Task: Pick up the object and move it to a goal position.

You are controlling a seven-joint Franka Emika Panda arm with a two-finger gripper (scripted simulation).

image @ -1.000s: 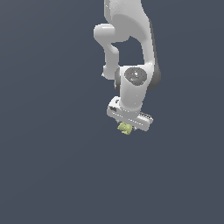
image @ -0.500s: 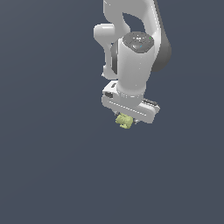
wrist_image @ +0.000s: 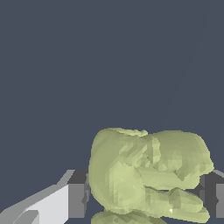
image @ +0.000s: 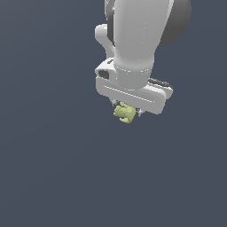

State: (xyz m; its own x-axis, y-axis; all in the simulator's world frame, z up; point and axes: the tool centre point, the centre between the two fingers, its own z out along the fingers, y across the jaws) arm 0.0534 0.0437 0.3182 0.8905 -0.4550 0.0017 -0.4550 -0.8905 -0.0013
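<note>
Wrist view: the gripper (wrist_image: 144,199) clamps the yellow-green object (wrist_image: 148,175), one finger (wrist_image: 78,199) at nine o'clock of it.

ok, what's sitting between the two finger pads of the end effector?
The yellow-green object: the wrist view shows it filling the gap between the dark pads, apparently touching both. In the exterior view it hangs under the end effector.

The lumpy yellow-green object (wrist_image: 148,175) sits clamped between the hand's (wrist_image: 146,199) two dark finger pads (wrist_image: 77,199), against a plain dark grey backdrop.
</note>
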